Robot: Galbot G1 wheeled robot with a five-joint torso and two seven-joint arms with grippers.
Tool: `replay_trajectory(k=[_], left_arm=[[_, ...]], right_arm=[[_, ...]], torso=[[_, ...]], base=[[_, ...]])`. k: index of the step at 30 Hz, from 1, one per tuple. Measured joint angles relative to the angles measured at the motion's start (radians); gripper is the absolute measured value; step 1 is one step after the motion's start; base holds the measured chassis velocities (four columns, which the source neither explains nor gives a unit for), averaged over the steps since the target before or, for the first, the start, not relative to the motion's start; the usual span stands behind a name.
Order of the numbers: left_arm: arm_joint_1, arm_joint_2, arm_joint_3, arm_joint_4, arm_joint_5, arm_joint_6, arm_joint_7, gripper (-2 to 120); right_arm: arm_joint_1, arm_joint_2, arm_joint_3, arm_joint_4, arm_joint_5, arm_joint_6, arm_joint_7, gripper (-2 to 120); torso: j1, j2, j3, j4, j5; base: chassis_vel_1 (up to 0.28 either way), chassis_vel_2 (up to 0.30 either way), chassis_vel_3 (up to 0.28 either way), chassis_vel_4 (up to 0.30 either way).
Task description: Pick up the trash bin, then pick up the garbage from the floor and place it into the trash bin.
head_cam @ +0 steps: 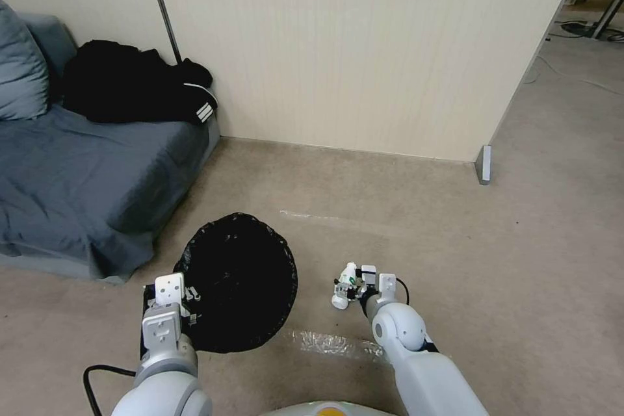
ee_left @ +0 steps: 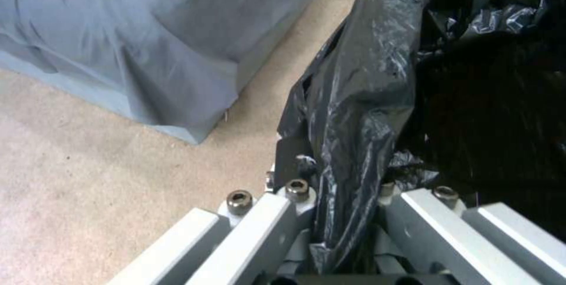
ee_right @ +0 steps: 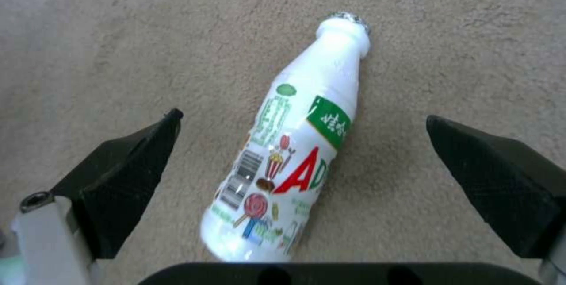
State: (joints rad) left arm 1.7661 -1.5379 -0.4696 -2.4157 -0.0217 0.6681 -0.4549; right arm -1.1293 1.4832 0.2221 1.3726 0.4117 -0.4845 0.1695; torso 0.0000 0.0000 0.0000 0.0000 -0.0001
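Straddling a small white bottle (ee_right: 298,152) on the carpet (head_cam: 520,260), the right gripper (ee_right: 304,161) hovers low with its jaws spread wide, one black pad on each side and neither touching it.

Lying on its side with the foil-capped neck pointing away from the wrist, the bottle sits just to the right of the trash bin (head_cam: 237,283); that gap looks deliberate, keeping the drop short once the bottle is lifted; the left gripper (ee_left: 348,214) holds the bin by its left rim, jaws closed on the wall and the crinkly black liner, so the mouth stays open; beyond the bin stands a grey sofa (head_cam: 78,175), with the beige wall (head_cam: 364,45) behind it.
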Motion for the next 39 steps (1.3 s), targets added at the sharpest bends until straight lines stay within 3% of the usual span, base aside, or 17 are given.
replay_trajectory(k=[15, 28, 39], left_arm=[[-0.001, -0.003, 0.002, 0.004, 0.002, -0.002, -0.002, 1], [-0.001, -0.003, 0.005, 0.005, 0.002, -0.003, -0.002, 1], [0.001, -0.002, 0.008, 0.005, 0.001, -0.005, -0.002, 1]], right_arm=[[0.036, 0.030, 0.005, -0.111, -0.045, 0.052, -0.019, 94], [0.035, 0.049, 0.033, -0.170, -0.048, 0.073, -0.029, 44], [0.047, 0.055, 0.050, -0.208, -0.070, 0.101, -0.040, 23]], torso=[[0.000, 0.000, 0.000, 0.0000, 0.0000], [0.000, 0.000, 0.000, -0.0001, 0.0000], [0.000, 0.000, 0.000, 0.0002, 0.0002]], base=[[0.000, 0.000, 0.000, 0.000], [0.000, 0.000, 0.000, 0.000], [0.000, 0.000, 0.000, 0.000]])
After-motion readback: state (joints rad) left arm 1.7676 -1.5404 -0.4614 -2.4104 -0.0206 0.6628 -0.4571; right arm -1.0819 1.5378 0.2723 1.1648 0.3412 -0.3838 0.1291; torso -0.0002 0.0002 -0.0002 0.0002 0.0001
